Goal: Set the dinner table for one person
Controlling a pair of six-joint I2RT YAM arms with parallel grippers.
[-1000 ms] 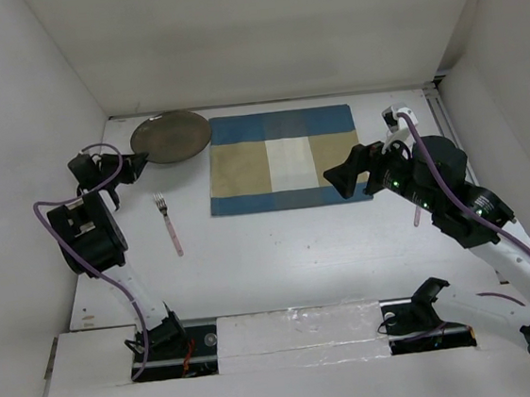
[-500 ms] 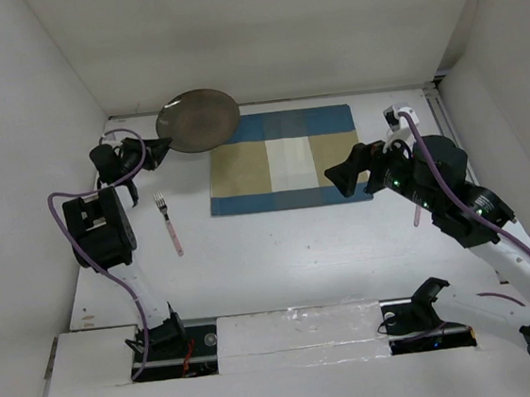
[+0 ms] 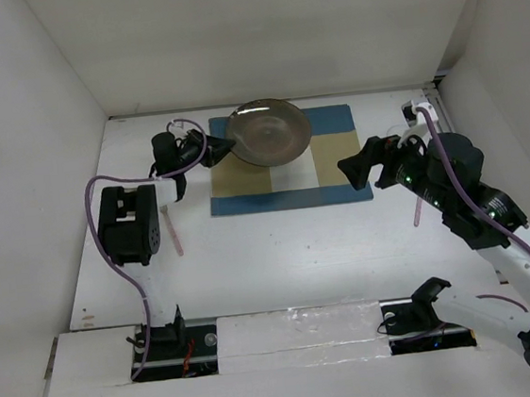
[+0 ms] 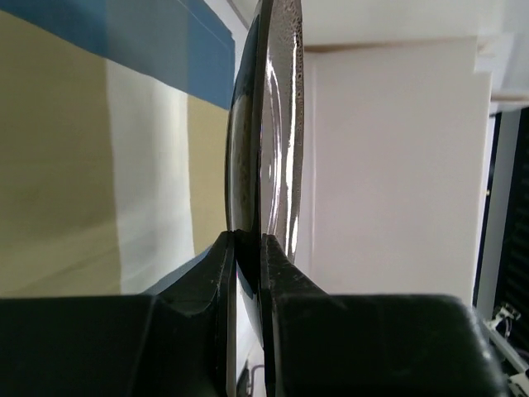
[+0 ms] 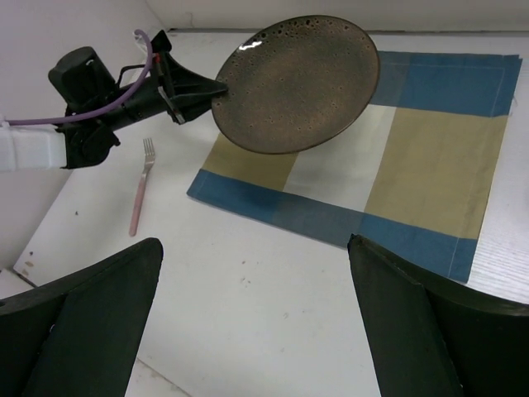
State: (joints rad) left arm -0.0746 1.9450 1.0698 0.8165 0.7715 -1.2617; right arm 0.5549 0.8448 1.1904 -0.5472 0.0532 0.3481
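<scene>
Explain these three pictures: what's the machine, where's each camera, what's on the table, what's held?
Two robot arms are bolted at the near edge of a white table; each ends in a two-finger hand. The overhead picture comes from a fixed camera above and behind the arms. The other two come from cameras on the wrists, so each shows its own fingers at the bottom. On the table lie a blue-and-beige checked placemat and, left of it, a pink-handled fork. The left hand is shut on the rim of a dark round plate and holds it, tilted, over the placemat. Its wrist camera sees that plate edge-on. The right hand is open and holds nothing, near the placemat's right end.
</scene>
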